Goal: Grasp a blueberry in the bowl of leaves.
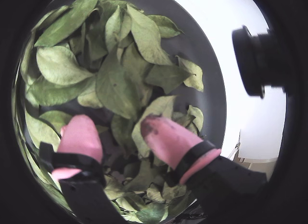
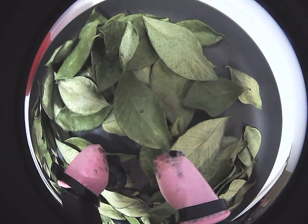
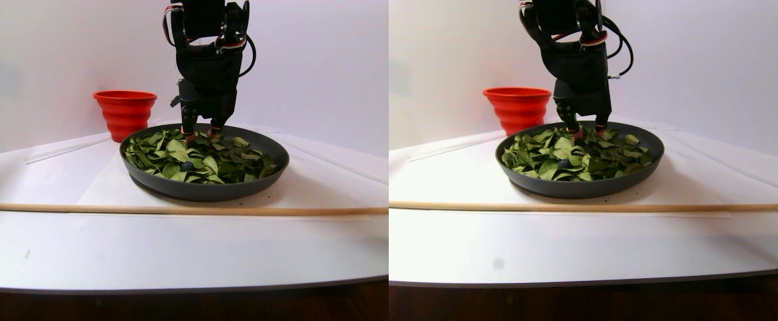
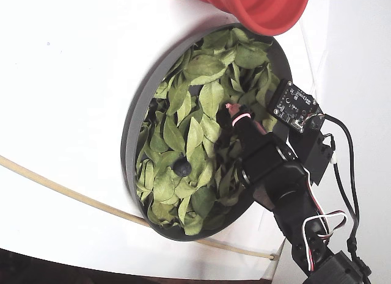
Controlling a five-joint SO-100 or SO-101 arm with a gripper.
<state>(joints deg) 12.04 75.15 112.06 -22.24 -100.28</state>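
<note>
Black plastic arm [image 4: 287,186], claw [image 2: 132,171] with pink fingertips [image 2: 180,183] smudged dark, black, red and white cables [image 4: 330,220]

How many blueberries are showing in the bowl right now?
1. A blueberry sits on the leaves near the bowl's front rim in the stereo view, apart from the gripper. Leaves may hide others.

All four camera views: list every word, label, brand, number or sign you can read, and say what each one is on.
No readable text in any view.
The small circuit board on the arm in the fixed view carries tiny pale markings, too small and blurred to read.
The bowl, the leaves, the red cup and the wooden stick show no lettering.
The gripper with its pink fingertips shows only dark smudges, no writing.
</note>
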